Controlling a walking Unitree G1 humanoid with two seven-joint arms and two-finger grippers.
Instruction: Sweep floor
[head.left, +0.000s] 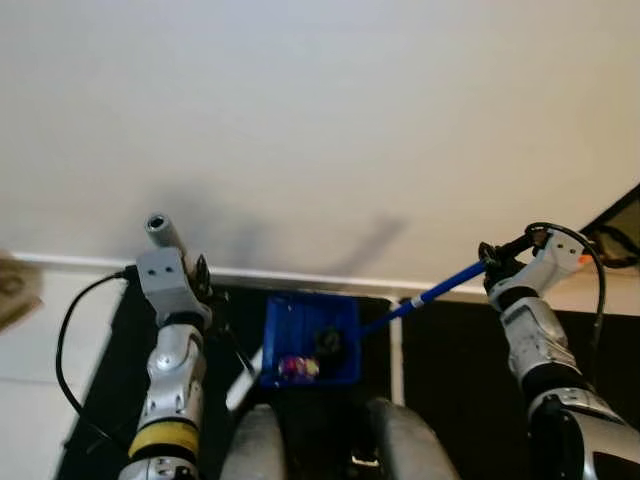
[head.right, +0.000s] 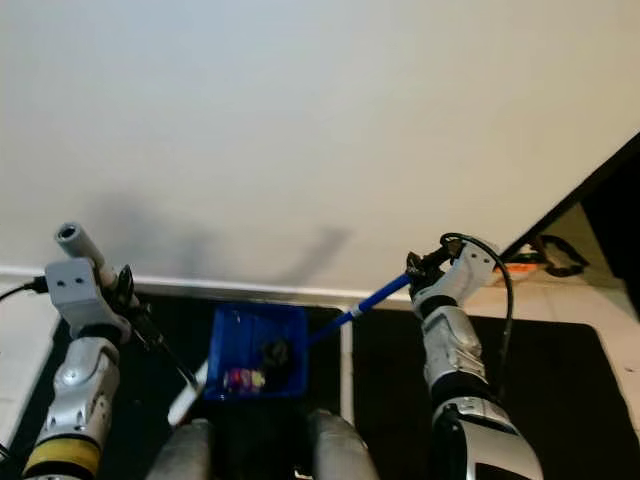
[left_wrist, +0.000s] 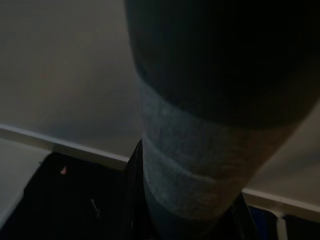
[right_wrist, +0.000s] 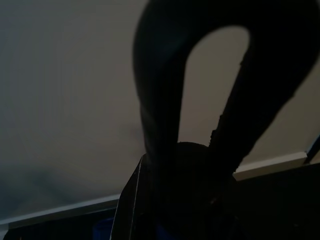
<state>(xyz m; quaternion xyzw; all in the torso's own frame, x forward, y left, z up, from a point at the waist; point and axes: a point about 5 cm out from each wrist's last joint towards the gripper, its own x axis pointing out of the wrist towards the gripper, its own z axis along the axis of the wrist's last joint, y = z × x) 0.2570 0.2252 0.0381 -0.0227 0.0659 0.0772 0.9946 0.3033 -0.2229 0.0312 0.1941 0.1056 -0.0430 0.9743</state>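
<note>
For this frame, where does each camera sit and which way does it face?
Left eye: head, facing down at wall and blue dustpan; both arms show.
Right eye: same scene, shifted; right tool on blue handle.
Left wrist: along left tool, wall and baseboard behind.
Right wrist: along its dark fingers toward the wall.
Both wrists share the baseboard.

A blue plastic dustpan (head.left: 305, 325) is set on the dark floor mat (head.left: 455, 345) before the white wall (head.left: 320, 120); small debris (head.left: 298, 367) lies in it.
</note>
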